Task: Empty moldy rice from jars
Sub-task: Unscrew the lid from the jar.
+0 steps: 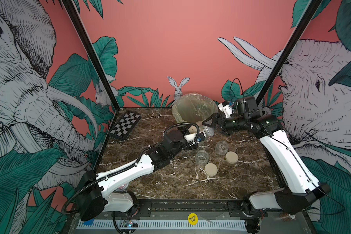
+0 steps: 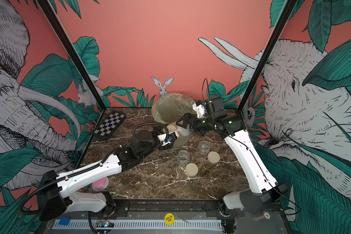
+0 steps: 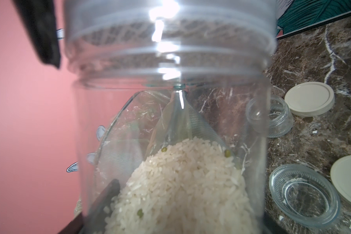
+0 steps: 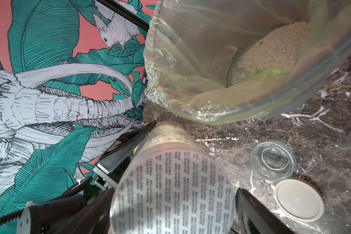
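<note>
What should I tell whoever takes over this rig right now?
Left gripper: shut on the tall jar, held tilted off the table, rice still inside.
Right gripper: jaws straddle the printed lid; grip unclear.
Done: both squat jars sit open and empty, with their beige lids beside them. There is rice in the bagged bin.
To do: remove the printed lid and tip the rice into the bin.

Both top views look down from the front toward the translucent green-bagged round bin (image 1: 176,113); both wrist views sit close against the clear round jar (image 3: 170,101) beside it.
</note>
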Motion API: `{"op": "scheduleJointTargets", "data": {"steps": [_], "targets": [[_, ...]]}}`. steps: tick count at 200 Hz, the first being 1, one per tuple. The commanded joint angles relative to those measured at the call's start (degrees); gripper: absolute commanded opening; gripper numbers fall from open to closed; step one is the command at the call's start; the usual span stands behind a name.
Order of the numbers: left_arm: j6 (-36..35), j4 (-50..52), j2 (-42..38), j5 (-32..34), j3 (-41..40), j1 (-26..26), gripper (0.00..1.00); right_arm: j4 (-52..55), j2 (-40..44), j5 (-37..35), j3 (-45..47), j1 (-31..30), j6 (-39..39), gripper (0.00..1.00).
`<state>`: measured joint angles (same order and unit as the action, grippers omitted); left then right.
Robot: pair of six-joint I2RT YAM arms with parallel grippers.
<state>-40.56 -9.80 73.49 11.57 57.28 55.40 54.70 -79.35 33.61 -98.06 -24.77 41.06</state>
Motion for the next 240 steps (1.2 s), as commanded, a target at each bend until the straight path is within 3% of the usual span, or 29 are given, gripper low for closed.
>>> {"op": "scheduleJointTargets", "data": {"steps": [1,30,64,93,114,149,175,192,240], "targets": [[-0.2,-3.7,-0.8,-0.3,2.8,-0.4,0.34,-2.7,0.7,1.6,0.2,0.1,-0.2,0.89],[0.9,-4.0,-1.4,-0.8,2.6,-0.5,0.33,-3.5,1.1,2.3,1.4,0.1,-0.4,0.83],[7.5,-3.7,-3.3,-8.5,1.2,-4.3,0.32,-5.4,2.5,2.7,2.7,0.1,-3.7,0.68],[14.8,-3.0,-4.9,-20.2,0.1,-8.6,0.31,-11.2,4.8,7.6,5.6,-0.3,-14.9,0.51],[16.9,-1.2,-4.5,-25.5,0.8,-9.0,0.29,-16.0,7.2,9.5,8.7,-0.5,-22.8,0.45],[18.9,1.1,-2.5,-29.6,2.2,-9.1,0.27,-28.9,9.1,21.3,14.9,-0.5,-25.5,0.42],[19.9,0.7,-2.2,-31.4,2.1,-9.4,0.27,-22.6,8.4,28.3,13.7,-0.5,-38.5,0.42],[20.1,0.5,-2.2,-31.8,2.3,-9.5,0.27,-17.2,6.8,27.9,11.9,-0.5,-45.4,0.38],[20.4,-0.6,-3.0,-31.5,1.3,-9.6,0.24,-2.8,2.3,25.3,5.0,-0.5,-58.4,0.38]]}}
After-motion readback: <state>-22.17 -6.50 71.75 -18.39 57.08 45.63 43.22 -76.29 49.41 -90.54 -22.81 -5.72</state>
